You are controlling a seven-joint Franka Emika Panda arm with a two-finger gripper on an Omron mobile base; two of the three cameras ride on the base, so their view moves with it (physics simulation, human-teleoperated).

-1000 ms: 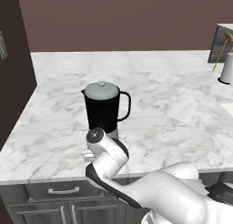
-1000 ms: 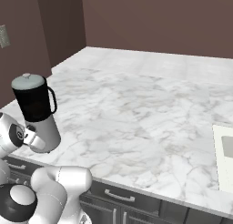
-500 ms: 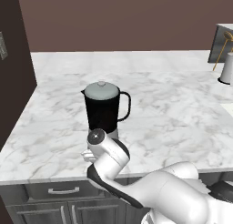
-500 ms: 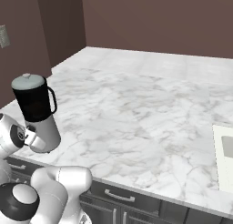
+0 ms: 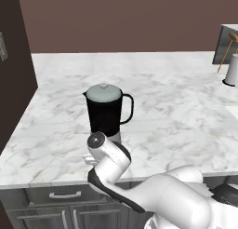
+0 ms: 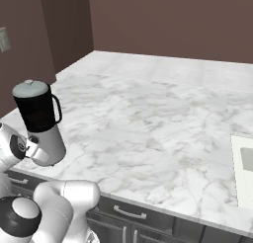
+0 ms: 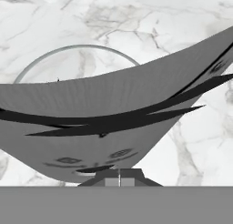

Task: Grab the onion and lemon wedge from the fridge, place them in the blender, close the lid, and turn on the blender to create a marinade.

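The blender [image 5: 106, 116] stands near the front left of the marble counter, a dark jar with a side handle. The pale grey lid [image 5: 103, 92] sits on its rim. In the right base view the jar [image 6: 37, 113] rests on its tapered silver-grey base [image 6: 53, 144]. My gripper [image 6: 35, 149] is shut, tips against the front of that base, holding nothing. In the hand view the base's grey surface [image 7: 113, 109] looms just beyond the shut gripper [image 7: 119, 181]. The onion, the lemon wedge and the fridge are out of view.
The marble counter [image 5: 176, 111] runs wide to the right and back. A white holder with a wooden utensil [image 5: 231, 67] stands at the far right. A dark wall panel [image 5: 14, 60] borders the left. Grey drawers [image 5: 60, 195] lie under the front edge.
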